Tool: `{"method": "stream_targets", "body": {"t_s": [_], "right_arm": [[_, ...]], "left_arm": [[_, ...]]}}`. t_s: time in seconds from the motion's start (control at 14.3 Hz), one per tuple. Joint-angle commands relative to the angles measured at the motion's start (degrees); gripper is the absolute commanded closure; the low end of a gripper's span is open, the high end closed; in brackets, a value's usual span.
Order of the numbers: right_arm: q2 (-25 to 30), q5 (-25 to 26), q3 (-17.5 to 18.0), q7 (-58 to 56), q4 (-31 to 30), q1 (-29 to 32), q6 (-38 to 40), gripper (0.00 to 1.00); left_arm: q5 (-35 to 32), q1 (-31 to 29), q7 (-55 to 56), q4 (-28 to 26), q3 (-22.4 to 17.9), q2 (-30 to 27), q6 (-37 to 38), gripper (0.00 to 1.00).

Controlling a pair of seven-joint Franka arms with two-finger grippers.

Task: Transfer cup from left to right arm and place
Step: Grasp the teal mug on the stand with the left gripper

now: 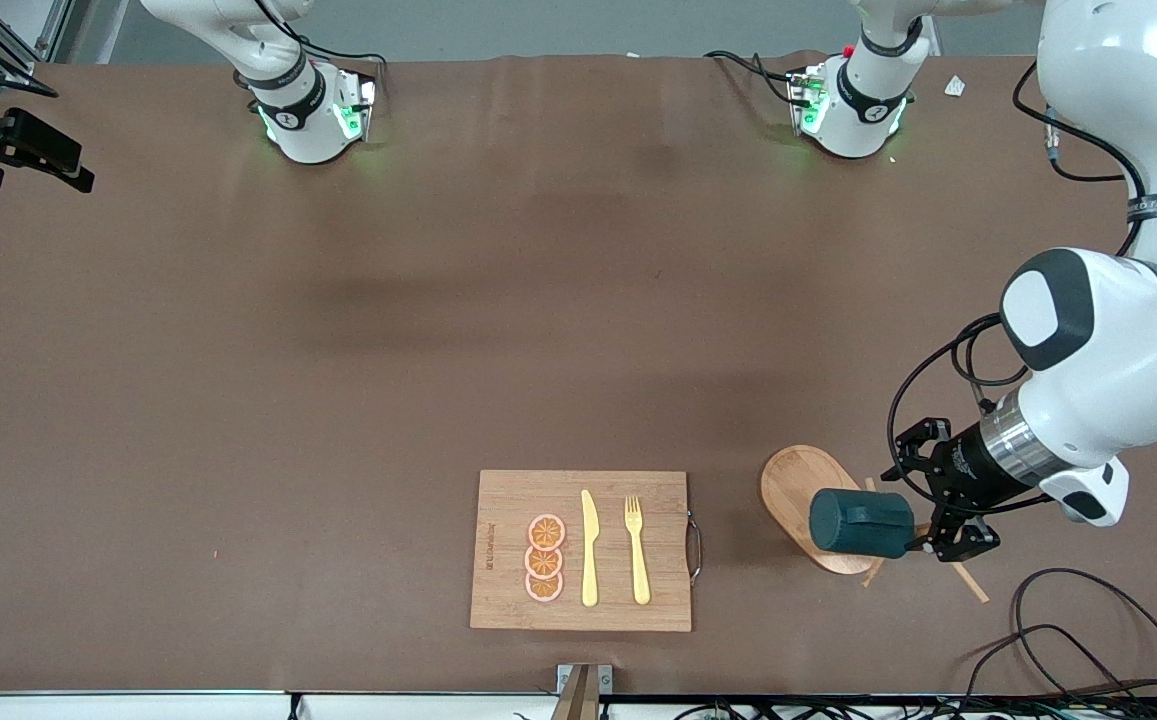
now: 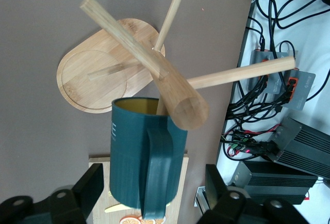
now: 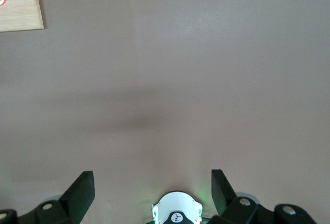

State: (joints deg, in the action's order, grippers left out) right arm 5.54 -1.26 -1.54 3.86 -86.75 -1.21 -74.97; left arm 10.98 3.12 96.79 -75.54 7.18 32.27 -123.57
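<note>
Hanging sideways on wooden peg rack (image 1: 808, 500), cup (image 1: 860, 523), mouth seemingly toward left gripper (image 1: 923, 520)

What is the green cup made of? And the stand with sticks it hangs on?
The cup looks like glazed ceramic, maybe enamel: smooth dark teal outside with a soft sheen, yellowish inside. I can't be sure. The rack looks like bamboo or light wood: pale tan, fine grain lines, matte, with round pegs.

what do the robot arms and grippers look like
Both arms are glossy white with dark grey joint caps and black bands; green lights glow at their bases. The left gripper is black on a silver wrist ring, with black cables looping alongside. The right gripper is black too.
</note>
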Motion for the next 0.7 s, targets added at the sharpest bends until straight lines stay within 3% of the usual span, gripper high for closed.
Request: {"method": "stream_targets", "body": {"t_s": [0.0,0.35,0.63], "right_arm": [[0.97,-0.50,0.13,-0.08,-0.88,0.50,0.26,0.00],[0.97,-0.50,0.13,-0.08,-0.88,0.50,0.18,0.00],[0.97,-0.50,0.13,-0.08,-0.97,0.50,0.26,0.00]], "left_arm": [[1.06,0.22,-0.11,2.06,-0.15,1.39,0.00,0.16],[1.06,0.66,-0.11,2.06,-0.15,2.35,0.00,0.26],[1.06,0.84,0.07,1.97,-0.06,2.53,0.00,0.44]]}}
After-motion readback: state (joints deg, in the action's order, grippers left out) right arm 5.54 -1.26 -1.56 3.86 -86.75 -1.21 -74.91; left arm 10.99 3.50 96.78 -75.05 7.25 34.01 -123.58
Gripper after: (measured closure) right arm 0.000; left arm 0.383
